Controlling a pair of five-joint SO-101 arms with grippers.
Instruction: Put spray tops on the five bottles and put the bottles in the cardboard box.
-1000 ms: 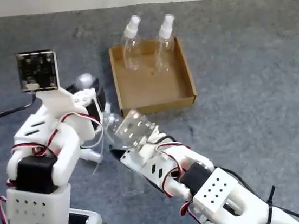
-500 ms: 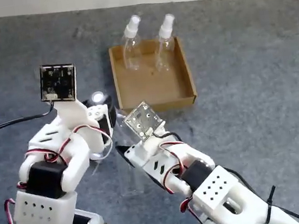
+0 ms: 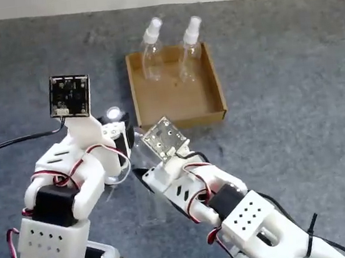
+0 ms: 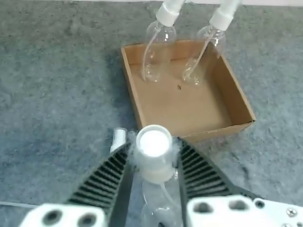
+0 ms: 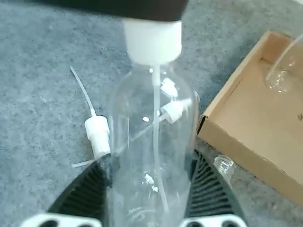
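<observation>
Left wrist view: our left gripper (image 4: 154,150) pinches a spray top (image 4: 154,141) onto the bottle (image 5: 151,132) our right gripper (image 5: 150,163) clamps; next, we judge, letting go of the top.

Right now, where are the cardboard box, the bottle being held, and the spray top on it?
cardboard box (image 3: 179,105), high view, bare floor of the box.
held bottle (image 5: 133,142), right wrist view, clear body.
spray top (image 4: 154,144), left wrist view, white top face.
</observation>
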